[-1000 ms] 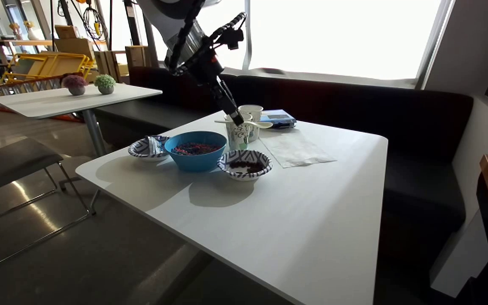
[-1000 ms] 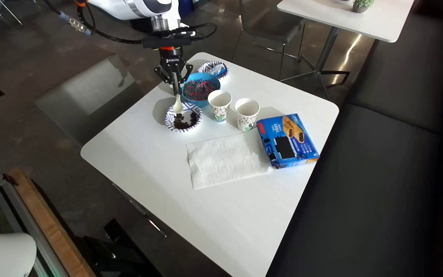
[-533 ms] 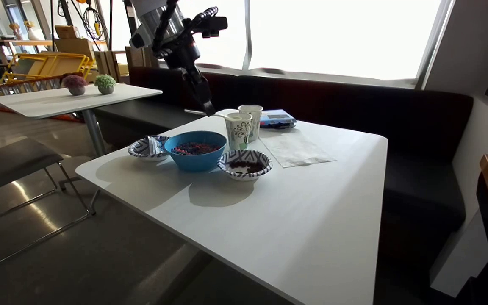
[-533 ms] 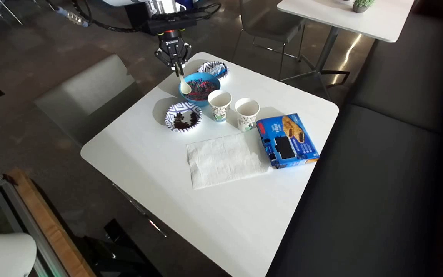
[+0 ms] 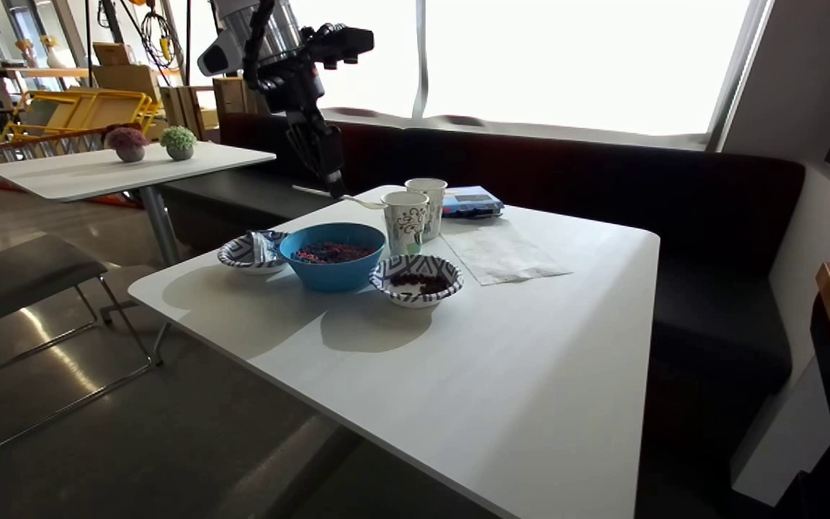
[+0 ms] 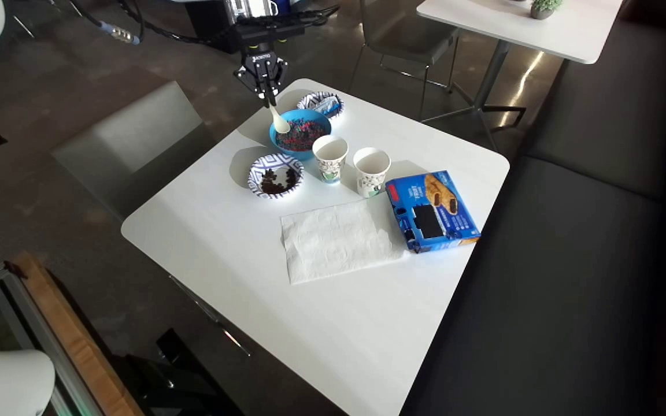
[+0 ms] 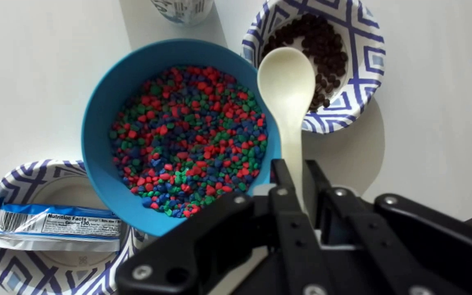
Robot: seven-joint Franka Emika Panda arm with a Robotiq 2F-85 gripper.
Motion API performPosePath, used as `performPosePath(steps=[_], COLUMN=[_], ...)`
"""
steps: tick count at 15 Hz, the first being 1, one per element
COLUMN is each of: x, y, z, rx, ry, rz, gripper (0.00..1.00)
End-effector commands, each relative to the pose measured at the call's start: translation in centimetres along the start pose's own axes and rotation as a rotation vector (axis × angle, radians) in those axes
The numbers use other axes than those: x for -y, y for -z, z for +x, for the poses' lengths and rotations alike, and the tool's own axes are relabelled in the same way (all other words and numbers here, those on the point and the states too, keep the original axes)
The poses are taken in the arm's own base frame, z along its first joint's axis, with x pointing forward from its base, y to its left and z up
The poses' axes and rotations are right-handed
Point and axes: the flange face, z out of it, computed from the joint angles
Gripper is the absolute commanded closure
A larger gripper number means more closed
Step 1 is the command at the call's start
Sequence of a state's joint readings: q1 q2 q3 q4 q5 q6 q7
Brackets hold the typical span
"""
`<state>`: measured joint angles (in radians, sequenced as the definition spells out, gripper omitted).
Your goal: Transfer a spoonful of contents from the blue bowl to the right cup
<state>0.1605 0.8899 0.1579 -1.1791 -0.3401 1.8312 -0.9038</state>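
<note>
1. Gripper (image 7: 295, 168), wrist view: clamped on the handle of a pale spoon (image 7: 287, 78), which is held up off the table (image 6: 211, 242) and shows no load.
2. Blue bowl (image 7: 96, 135): upright, beside a patterned bowl (image 7: 369, 65) of coffee beans (image 7: 322, 43), and well stocked with red, green and blue pebble-like pieces (image 7: 191, 143).
3. Cups, in an exterior view: nearer cup (image 6: 330, 170) close by the blue bowl, farther cup (image 6: 369, 184) just beyond (which counts as "right" cannot be told).
4. Progress, as judged: spoon secured; scooping, carrying and tipping out probably all remain. A finished transfer cannot be excluded, since the cups' floors are unclear.
</note>
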Motion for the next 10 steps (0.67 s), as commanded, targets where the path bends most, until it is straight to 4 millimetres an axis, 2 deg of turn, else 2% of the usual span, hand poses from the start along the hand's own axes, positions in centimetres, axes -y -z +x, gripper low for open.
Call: performPosePath(steps=[1, 2, 3, 10], x=[0.0, 0.0, -0.2, -2.4], y=[0.1, 0.2, 0.1, -2.8], z=[0.1, 0.2, 0.2, 3.8], rx=[0.0, 0.0, 0.008, -0.289], ry=[0.0, 0.001, 0.022, 0.105], rz=[0.0, -0.001, -0.04, -0.131], gripper=[0.87, 0.87, 0.97, 0.97])
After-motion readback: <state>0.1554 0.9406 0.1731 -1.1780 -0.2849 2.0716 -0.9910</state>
